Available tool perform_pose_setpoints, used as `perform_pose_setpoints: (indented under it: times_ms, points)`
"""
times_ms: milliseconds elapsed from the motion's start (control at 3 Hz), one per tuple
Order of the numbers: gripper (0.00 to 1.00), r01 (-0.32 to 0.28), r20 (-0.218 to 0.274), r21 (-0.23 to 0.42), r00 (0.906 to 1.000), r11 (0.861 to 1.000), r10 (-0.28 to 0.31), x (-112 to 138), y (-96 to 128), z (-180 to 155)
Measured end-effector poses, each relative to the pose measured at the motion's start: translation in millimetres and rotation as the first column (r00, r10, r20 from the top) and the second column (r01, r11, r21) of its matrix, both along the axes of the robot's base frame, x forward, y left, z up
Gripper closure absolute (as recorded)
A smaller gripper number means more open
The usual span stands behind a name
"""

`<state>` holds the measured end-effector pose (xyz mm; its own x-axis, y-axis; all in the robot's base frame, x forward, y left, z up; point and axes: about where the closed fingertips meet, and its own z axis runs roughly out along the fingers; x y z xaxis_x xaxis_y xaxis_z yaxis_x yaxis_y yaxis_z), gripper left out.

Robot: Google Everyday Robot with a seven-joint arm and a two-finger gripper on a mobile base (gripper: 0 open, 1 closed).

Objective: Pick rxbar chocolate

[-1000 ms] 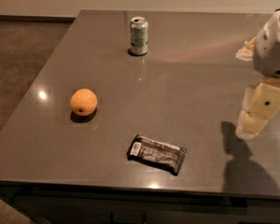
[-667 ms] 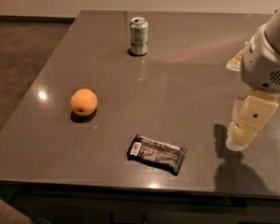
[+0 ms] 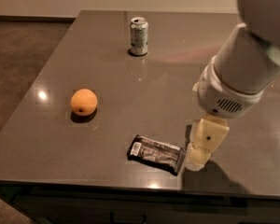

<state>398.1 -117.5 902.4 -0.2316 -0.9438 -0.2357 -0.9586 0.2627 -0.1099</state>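
Note:
The rxbar chocolate (image 3: 155,152) is a flat black wrapped bar with pale lettering and a white patch at its left end. It lies near the front edge of the grey table (image 3: 144,92). My gripper (image 3: 199,153) hangs from the white arm (image 3: 242,73) at the right. It is just right of the bar's right end, well above the table. Its cream-coloured finger (image 3: 204,143) is still clear of the bar.
A round orange fruit (image 3: 84,101) sits at the left middle of the table. A silver-green drink can (image 3: 139,36) stands upright at the back. The table's front edge (image 3: 130,183) runs just below the bar. Brown floor (image 3: 14,69) lies to the left.
My arm and gripper have moved left and down toward the bar, from the table's right side to above and just right of the bar's right end. The bar, fruit and can have not moved.

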Motion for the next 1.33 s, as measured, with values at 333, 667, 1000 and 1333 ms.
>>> perform_pose_setpoints:
  times_ms: [333, 667, 1000, 1333]
  points:
    - [0.00, -0.022, -0.025, 0.025, 0.9994, 0.999, 0.023, -8.8, 28.3, -18.4]
    - [0.00, -0.044, -0.036, 0.033, 0.9983, 0.998, 0.046, -17.0, 44.5, -36.0]
    - [0.00, -0.066, -0.038, 0.035, 0.9970, 0.997, 0.068, -13.8, 56.8, -50.7]
    - [0.00, -0.085, -0.048, 0.033, 0.9951, 0.996, 0.087, -8.9, 65.8, -63.1]
